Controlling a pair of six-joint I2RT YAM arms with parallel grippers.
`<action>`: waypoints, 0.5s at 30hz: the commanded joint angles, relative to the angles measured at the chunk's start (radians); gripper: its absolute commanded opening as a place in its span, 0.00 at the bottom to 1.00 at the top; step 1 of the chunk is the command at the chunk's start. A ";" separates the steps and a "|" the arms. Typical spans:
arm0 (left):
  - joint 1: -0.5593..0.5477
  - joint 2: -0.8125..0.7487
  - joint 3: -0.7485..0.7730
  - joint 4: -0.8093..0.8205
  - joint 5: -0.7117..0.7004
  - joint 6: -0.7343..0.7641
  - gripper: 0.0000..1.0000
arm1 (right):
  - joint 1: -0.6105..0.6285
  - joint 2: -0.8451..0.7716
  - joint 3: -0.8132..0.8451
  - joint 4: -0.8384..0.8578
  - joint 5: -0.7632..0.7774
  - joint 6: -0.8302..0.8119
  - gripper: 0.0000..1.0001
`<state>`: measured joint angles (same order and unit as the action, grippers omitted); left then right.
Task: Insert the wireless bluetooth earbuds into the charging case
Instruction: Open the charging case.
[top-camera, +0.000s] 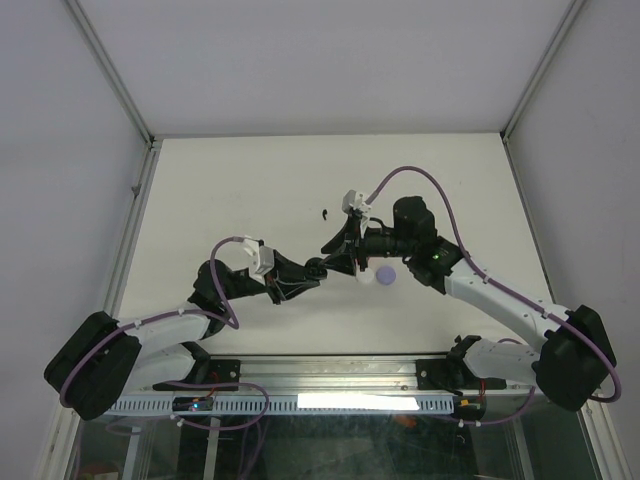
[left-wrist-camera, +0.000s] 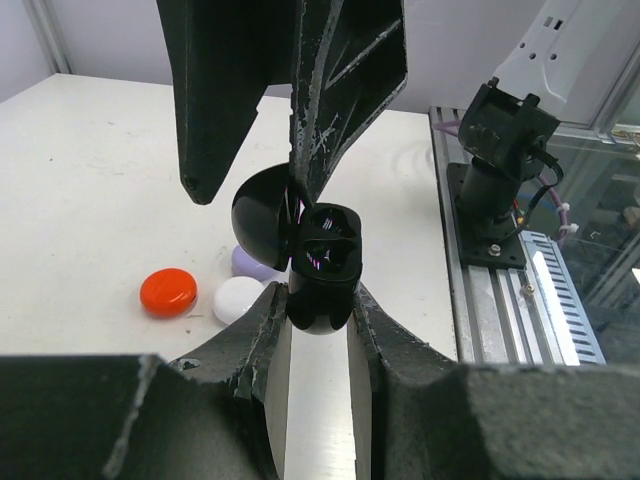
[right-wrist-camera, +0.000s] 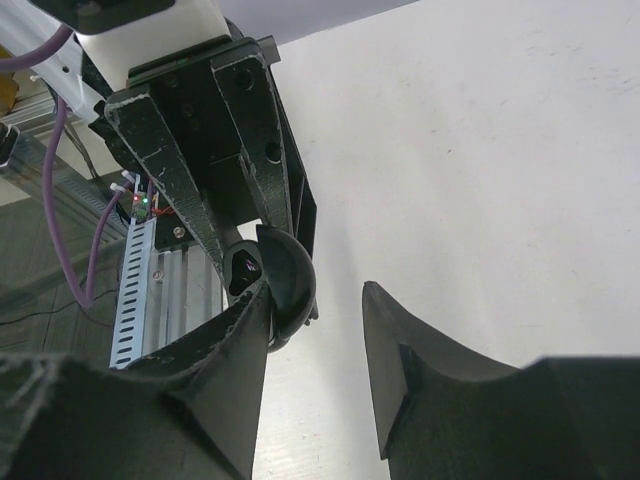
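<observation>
Left gripper (left-wrist-camera: 318, 305) clamped on the open black charging case (left-wrist-camera: 325, 255), mid-scene above the table (top-camera: 250, 180). Right gripper (right-wrist-camera: 318, 350) jaws apart, one finger against the case lid. Tiny black earbud (top-camera: 325, 212) lies on the table, just far of both grippers. Red disc (left-wrist-camera: 168, 292), white disc (left-wrist-camera: 240, 298) and lilac disc (left-wrist-camera: 250, 266) sit below the case.

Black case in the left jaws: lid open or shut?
Open. The black case shows its lid swung back, inner wells exposed.

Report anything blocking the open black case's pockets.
The lid is swung aside, so the pockets of the case are uncovered. Only the right gripper crowds them: one finger sits against the lid at the mouth. The left gripper clamps the case lower down, clear of the opening.
</observation>
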<state>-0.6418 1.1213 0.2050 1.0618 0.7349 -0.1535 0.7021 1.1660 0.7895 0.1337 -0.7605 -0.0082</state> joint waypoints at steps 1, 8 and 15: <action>-0.013 -0.039 0.019 0.001 0.020 0.070 0.00 | -0.009 -0.006 0.064 0.019 0.058 -0.008 0.44; -0.012 -0.051 0.028 -0.160 -0.238 0.030 0.00 | -0.009 -0.011 0.091 -0.035 0.102 0.011 0.50; 0.039 -0.063 0.005 -0.250 -0.487 -0.065 0.00 | -0.005 0.078 0.099 -0.146 0.318 0.015 0.51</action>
<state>-0.6308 1.0893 0.2054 0.8490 0.4255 -0.1688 0.6971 1.1900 0.8486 0.0410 -0.5827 -0.0025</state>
